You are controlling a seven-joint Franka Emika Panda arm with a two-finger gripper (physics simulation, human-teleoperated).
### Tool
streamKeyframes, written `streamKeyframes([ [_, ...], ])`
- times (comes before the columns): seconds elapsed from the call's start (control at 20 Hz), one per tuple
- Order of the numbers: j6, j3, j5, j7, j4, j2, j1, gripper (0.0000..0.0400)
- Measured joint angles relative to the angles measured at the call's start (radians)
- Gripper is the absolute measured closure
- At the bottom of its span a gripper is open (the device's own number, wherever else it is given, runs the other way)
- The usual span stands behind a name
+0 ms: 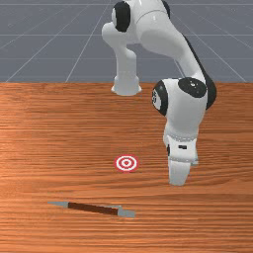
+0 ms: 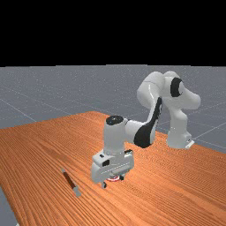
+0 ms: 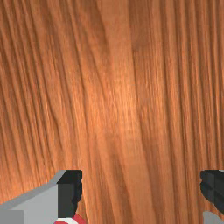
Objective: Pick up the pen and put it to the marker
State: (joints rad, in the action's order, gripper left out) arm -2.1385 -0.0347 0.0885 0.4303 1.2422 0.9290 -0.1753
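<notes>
Tabletop (image 1: 54,138) holds pen (image 1: 93,208) apart from end effector (image 2: 113,181).

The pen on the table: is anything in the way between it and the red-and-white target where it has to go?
Nothing visible stands between the pen and the target; the front view shows bare wooden table there. The open gripper is off to the front view's right of both.

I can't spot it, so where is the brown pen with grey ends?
The pen lies on the orange-brown wooden table, mostly in the front view's left half, nearer the camera than the round red-and-white marker.
</notes>
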Motion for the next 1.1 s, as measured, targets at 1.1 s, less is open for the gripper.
streamKeyframes([
  [1.1,0.081,0.002,0.006,0.326,-0.232,0.146,0.196,0.0000],
])
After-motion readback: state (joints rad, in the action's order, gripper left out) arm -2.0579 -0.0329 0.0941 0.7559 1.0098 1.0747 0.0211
